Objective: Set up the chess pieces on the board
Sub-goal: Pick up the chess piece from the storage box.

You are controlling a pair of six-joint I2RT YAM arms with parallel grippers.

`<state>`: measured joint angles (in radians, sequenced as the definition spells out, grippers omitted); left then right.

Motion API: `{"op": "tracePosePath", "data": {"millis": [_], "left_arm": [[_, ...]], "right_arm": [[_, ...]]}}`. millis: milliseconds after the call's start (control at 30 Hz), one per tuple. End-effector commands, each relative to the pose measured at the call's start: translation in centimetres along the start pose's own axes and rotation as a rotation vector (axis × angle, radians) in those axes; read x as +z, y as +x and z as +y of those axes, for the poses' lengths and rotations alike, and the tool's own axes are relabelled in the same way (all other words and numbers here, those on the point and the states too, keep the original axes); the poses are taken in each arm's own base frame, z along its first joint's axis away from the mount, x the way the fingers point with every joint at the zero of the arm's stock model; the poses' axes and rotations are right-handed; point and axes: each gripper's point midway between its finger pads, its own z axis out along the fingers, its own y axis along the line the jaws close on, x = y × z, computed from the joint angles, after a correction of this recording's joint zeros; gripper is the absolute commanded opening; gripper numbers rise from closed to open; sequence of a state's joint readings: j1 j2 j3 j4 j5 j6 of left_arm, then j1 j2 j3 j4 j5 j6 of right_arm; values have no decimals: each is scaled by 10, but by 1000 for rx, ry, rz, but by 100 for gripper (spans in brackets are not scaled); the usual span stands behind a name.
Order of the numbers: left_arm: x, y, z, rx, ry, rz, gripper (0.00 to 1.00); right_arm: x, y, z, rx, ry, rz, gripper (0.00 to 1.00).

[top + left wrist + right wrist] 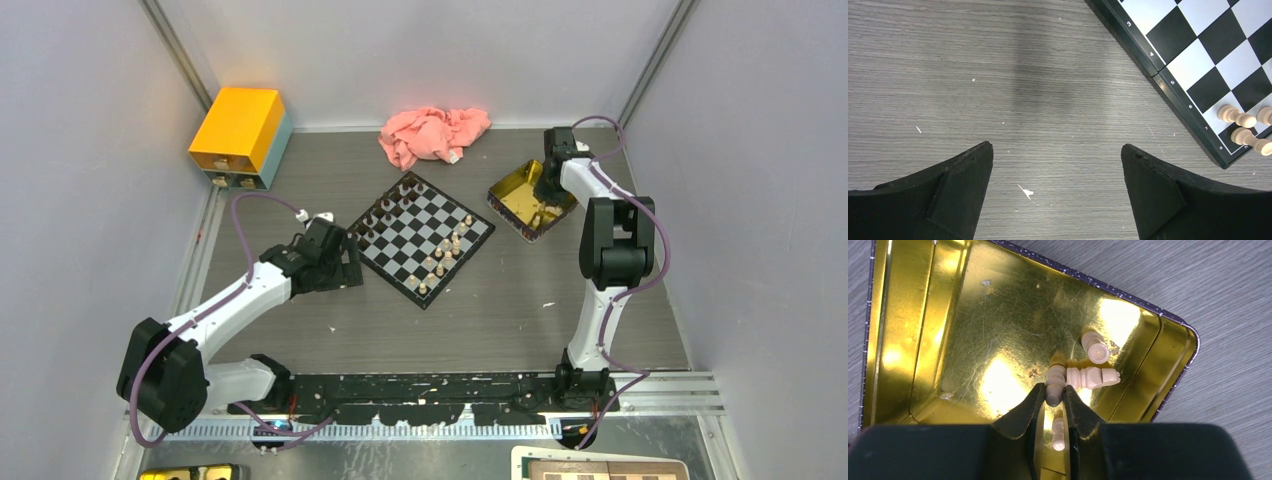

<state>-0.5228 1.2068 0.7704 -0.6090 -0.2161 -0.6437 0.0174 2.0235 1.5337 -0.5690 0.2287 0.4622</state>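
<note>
The black and pale grey board (420,238) lies mid-table, turned like a diamond. Dark pieces (385,207) stand along its upper-left side, pale pieces (443,255) along its lower-right side. My left gripper (1057,152) is open and empty over bare table beside the board's corner (1198,60), where pale pieces (1238,118) stand. My right gripper (1054,390) is down inside the gold tin (998,320), shut on a pale piece (1054,385). Other pale pieces (1093,376) lie loose in the tin.
A pink cloth (432,133) lies behind the board. A yellow box with drawers (240,135) stands at the back left. The gold tin (512,203) sits right of the board. Grey walls close in both sides.
</note>
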Motion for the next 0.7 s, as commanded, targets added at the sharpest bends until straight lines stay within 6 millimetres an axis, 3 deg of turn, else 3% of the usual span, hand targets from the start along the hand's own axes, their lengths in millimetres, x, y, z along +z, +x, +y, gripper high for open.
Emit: {"op": "tracePosePath", "data": {"millis": [0, 400, 667], "left_arm": [[-9, -21, -12, -9, 51, -77, 100], [-14, -19, -10, -19, 64, -92, 100], [-18, -19, -9, -26, 73, -101, 100]], "right_arm": [[-49, -51, 12, 26, -83, -150, 1], [-77, -60, 14, 17, -116, -192, 1], [-95, -54, 29, -21, -152, -199, 1]]}}
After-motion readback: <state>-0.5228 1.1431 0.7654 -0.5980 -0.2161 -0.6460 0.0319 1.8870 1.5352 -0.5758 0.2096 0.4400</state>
